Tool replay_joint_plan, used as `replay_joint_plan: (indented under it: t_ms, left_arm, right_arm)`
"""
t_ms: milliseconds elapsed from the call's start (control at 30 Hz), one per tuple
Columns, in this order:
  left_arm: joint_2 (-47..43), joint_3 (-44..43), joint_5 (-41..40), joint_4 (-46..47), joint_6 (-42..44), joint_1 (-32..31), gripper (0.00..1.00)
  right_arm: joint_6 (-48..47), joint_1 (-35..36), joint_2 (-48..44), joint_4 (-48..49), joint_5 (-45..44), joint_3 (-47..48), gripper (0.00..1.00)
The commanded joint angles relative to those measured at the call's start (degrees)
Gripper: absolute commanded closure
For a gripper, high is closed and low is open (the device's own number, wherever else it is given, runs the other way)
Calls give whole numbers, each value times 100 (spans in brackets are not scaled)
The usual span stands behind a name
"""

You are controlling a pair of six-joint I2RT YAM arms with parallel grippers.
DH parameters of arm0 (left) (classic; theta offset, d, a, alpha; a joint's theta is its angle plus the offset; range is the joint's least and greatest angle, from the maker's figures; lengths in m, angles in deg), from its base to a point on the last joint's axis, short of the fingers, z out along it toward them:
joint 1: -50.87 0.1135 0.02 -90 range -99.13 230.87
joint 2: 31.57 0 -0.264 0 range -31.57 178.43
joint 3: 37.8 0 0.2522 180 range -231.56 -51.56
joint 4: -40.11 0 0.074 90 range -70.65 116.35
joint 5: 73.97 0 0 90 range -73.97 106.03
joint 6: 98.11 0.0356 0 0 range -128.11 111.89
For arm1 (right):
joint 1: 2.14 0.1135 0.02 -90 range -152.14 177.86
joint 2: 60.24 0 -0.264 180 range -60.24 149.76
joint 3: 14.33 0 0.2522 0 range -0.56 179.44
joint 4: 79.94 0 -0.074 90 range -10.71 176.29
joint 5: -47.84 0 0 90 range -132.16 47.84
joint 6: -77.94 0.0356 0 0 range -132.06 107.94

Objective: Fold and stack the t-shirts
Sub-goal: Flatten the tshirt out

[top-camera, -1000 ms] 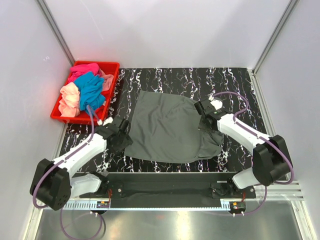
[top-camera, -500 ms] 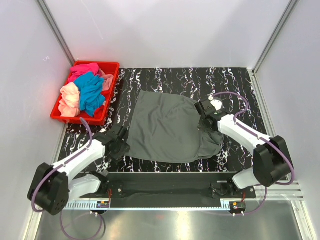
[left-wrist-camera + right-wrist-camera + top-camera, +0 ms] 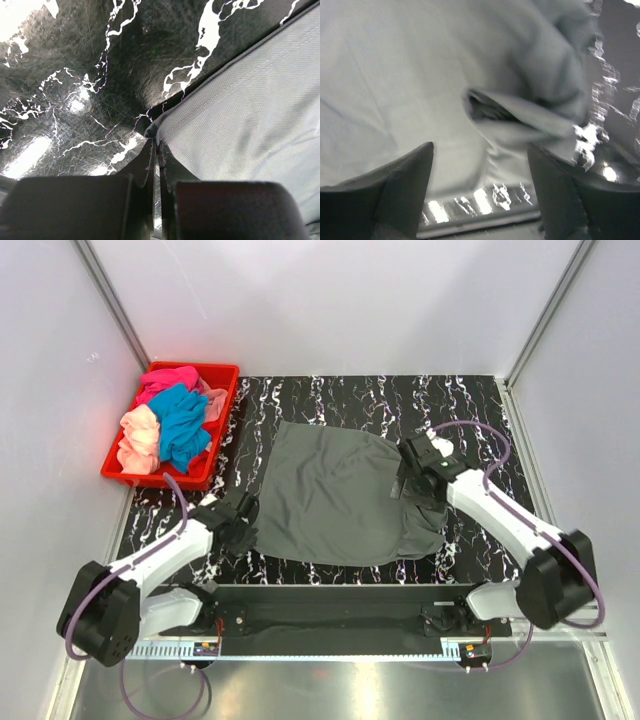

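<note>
Around your work area, the black marbled table [image 3: 400, 400] was closed in by pale walls [image 3: 330, 300] at the back and both sides. Purple cables [image 3: 470, 428] looped off each arm above the tabletop. Nothing lay on the dark grey t-shirt [image 3: 335, 495], which was spread mostly flat in the middle of the table with its right side bunched into folds.

The red crate [image 3: 226, 425] sat at the far left corner, well apart from the grey shirt. It held a crumpled magenta-pink shirt [image 3: 168, 380] at the back, a teal-blue shirt [image 3: 183, 425] in the middle and a peach shirt [image 3: 140, 435] towards the front left, all heaped above the rim.

From overhead you could only see your left gripper [image 3: 156, 146] at the shirt's near left corner. Its wrist camera showed the jaws closed together, with the corner of the hem pinched at their tips against the table. The overhead view also hid the jaws of your right gripper [image 3: 480, 147] under the arm at the bunched right side. Its wrist camera, somewhat blurred, showed them standing wide apart over a rumpled fold of grey cloth, holding nothing.
</note>
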Motion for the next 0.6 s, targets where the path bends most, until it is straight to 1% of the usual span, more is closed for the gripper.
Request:
replay_joint_plan:
  t_ms: [0, 33, 67, 100, 133, 200, 233, 300, 333, 367, 433, 500, 567]
  left_arm:
    - [-296, -160, -430, -45, -24, 2, 100]
    - [-383, -221, -762, -176, -42, 11, 100]
    - [-532, -309, -922, -212, 2, 37, 100]
    - [-594, -484, -1089, -195, 246, 98, 100]
    - [-639, -607, -1438, -108, 396, 125, 100]
    - [-534, -862, -1670, -142, 642, 282, 100]
    - [-464, -1185, -1740, -203, 844, 361, 100]
    - [-192, -1442, -1776, -405, 977, 502, 100]
    - [-121, -1548, -1793, -450, 1004, 538, 100]
    - [-86, -1549, -1759, -433, 1013, 564, 100]
    - [-59, -1418, -1566, -232, 1022, 591, 100]
    - [-50, -1330, -1434, -135, 987, 591, 100]
    - [-41, -1242, -1302, -81, 978, 591, 100]
  right_arm:
    - [325, -94, -609, -1015, -43, 356, 14]
    - [352, -120, -792, -1260, -43, 373, 13]
    - [395, -138, -898, -1367, -34, 356, 13]
    - [439, -155, -1004, -1429, 27, 312, 13]
    - [448, -164, -1214, -1482, 71, 251, 13]
    - [545, -182, -1408, -1465, 176, -91, 16]
    - [597, -182, -1496, -1439, 290, -240, 19]
    - [842, -199, -1681, -1299, 448, -671, 26]
    - [940, -199, -1804, -1098, 632, -829, 35]
    - [1036, -191, -1857, -939, 755, -1153, 40]
    - [1370, -199, -1989, -449, 1089, -1593, 47]
    - [1493, -191, -2051, -209, 1300, -1797, 50]
    - [1678, -199, -2138, -25, 1319, -2059, 51]
